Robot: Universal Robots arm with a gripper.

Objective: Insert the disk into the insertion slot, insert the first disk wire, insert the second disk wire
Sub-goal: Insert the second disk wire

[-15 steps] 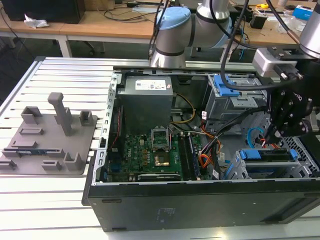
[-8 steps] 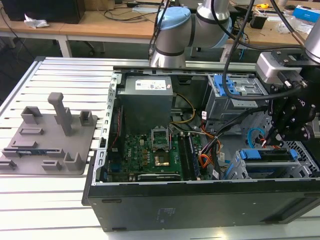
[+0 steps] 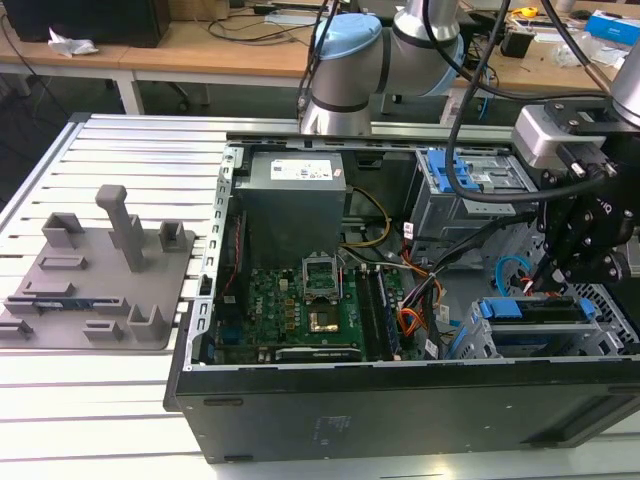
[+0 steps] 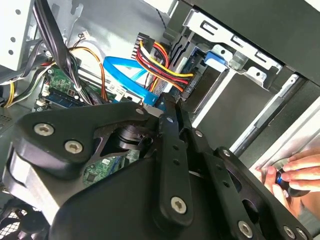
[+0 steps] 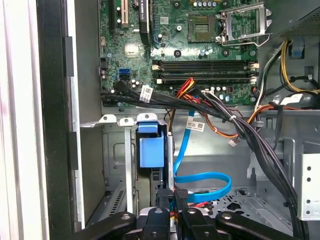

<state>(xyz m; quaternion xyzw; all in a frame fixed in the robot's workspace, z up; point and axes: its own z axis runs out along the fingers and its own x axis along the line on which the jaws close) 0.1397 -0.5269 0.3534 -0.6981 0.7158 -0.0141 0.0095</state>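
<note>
Gripper at disk's rear edge, wiring stage

Gripper (image 5: 175, 200) fingers pinched together on what looks like a wire plug; disk (image 3: 530, 312) seated in insertion slot (image 3: 475, 345), 4 o'clock in exterior view; judgement: keep plug square to the socket, flat blue cable (image 5: 202, 181) slack.

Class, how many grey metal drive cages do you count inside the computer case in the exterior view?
2. The taller cage with a blue latch sits at the case's far side, toward the exterior view's right. The insertion slot lies nearer, holding the disk. Others may be hidden.
</note>
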